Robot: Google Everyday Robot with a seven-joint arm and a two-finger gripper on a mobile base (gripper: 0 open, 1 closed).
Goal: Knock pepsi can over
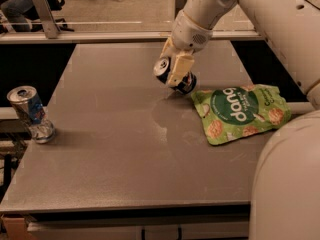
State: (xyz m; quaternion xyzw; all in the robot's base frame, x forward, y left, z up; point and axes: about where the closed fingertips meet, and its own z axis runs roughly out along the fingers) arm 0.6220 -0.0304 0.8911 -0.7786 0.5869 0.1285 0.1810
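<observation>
The pepsi can [187, 83] is dark navy with a silver top and sits tilted, its top pointing left, just above the grey table [110, 149] at the back centre. My gripper [176, 77] reaches down from the upper right and is opening at the can, with a cream finger [181, 65] across its side. The can's lower end is close to the table surface; I cannot tell whether it touches.
A green snack bag [240, 113] lies flat just right of the can. A crushed silver-and-light-blue can [31, 115] stands at the table's left edge. My arm's white body [290, 184] fills the lower right. A rail [100, 35] runs behind the table.
</observation>
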